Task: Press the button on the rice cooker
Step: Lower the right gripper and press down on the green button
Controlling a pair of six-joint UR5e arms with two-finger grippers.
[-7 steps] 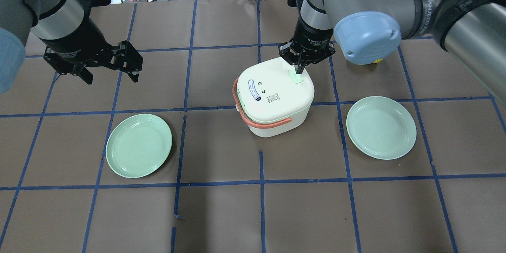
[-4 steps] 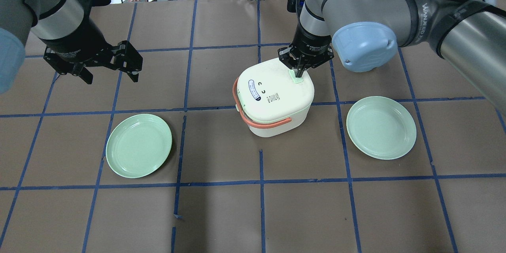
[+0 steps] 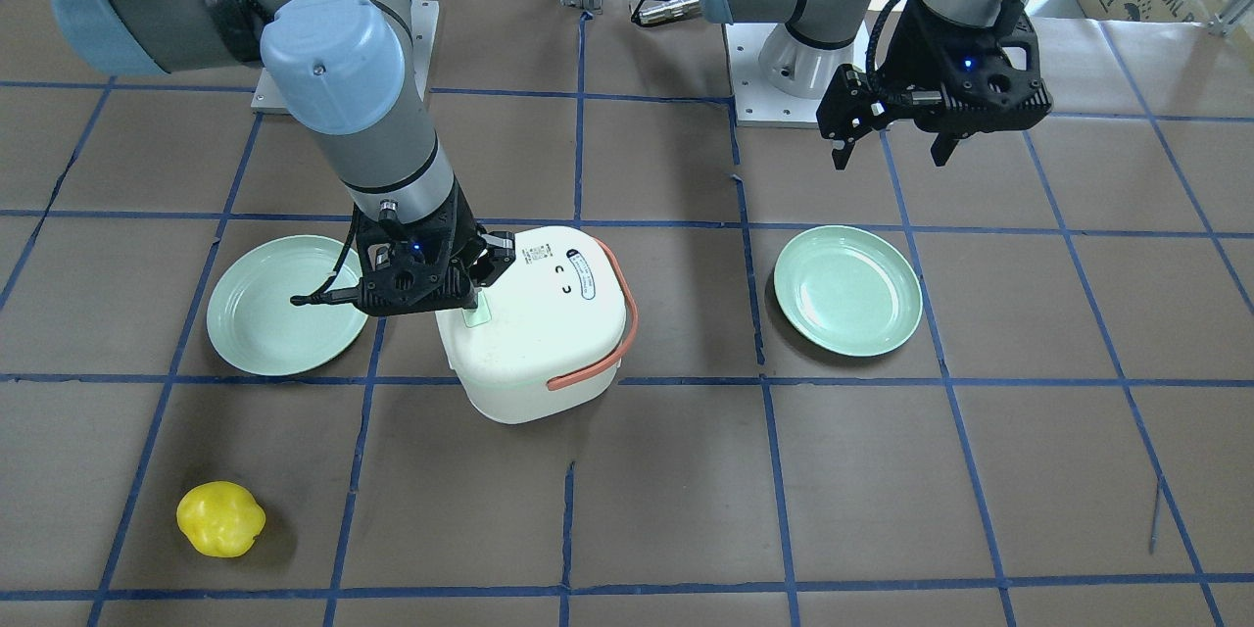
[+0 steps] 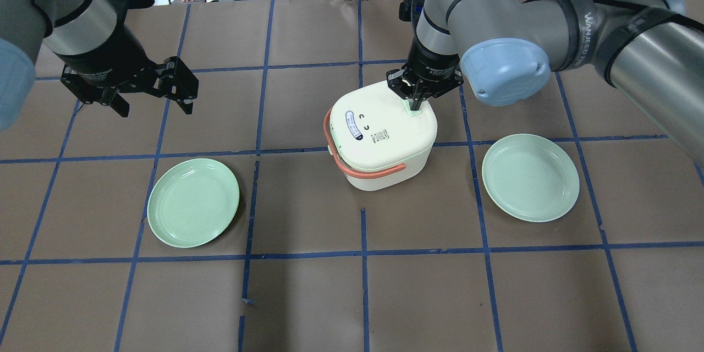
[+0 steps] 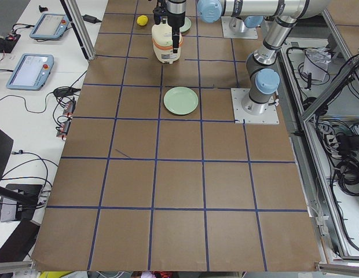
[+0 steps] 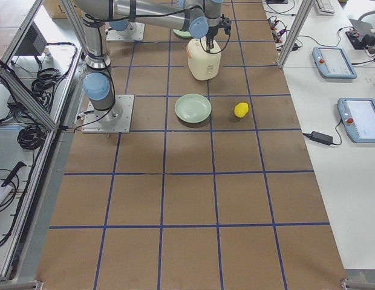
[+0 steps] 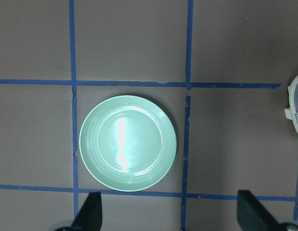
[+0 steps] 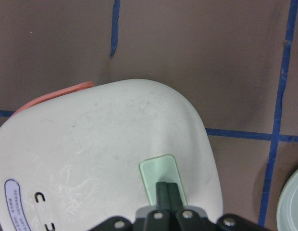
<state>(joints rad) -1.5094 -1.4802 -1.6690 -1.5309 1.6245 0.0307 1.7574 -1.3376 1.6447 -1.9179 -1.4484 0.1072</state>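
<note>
The white rice cooker with a salmon-orange handle stands closed in the middle of the table; it also shows in the front view. Its mint-green button sits at the lid's back right corner. My right gripper is shut, with its fingertips on the button; the right wrist view shows the closed fingertips on the green button. My left gripper is open and empty, held above the table at the far left, apart from the cooker.
Two mint-green plates lie on the table, one at the front left and one at the right. A yellow fruit-shaped object lies on the far side of the table. Cables run along the robot's edge of the table.
My right gripper has come down a little onto the cooker's button. The left arm and the cooker have not moved.
</note>
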